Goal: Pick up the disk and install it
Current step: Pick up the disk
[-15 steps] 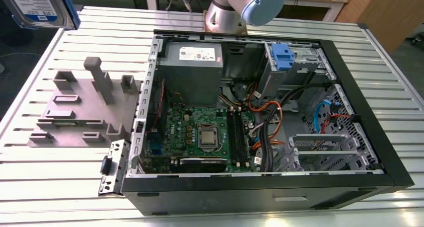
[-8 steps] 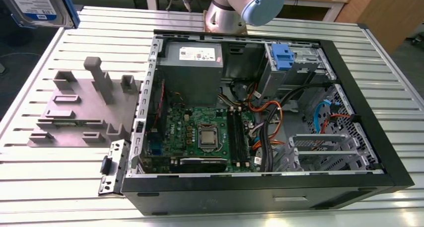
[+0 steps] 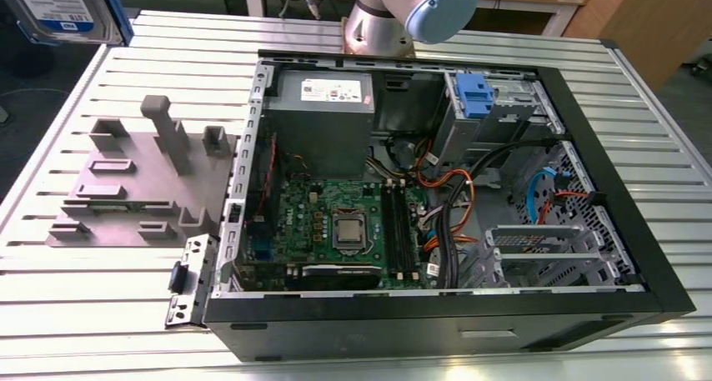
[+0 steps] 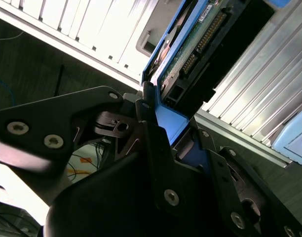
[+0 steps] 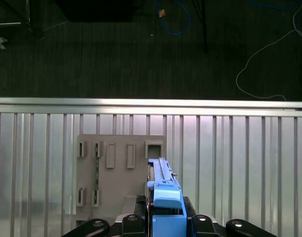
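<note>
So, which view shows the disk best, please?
The second wrist view: the disk is close up, circuit side and blue rail clear. The first wrist view shows its edge, the exterior view its cropped label.

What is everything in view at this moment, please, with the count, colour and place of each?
disk: one, silver with a white-and-blue label and blue rails, raised at the exterior view's upper left, outside the case
computer case: one, black, open, lying on the table
power supply box: one, grey with a white sticker, at the case's far end
motherboard: one, green, on the case floor
clip: one, blue, upright at the case's far end
cables: several, orange, black and blue, inside the case
fixture plate: one, grey, on the table at the exterior view's left of the case
table: one, silver, slatted
arm: one, silver and blue-grey, behind the case
gripper: one, black, shut on the disk's blue rail
</note>
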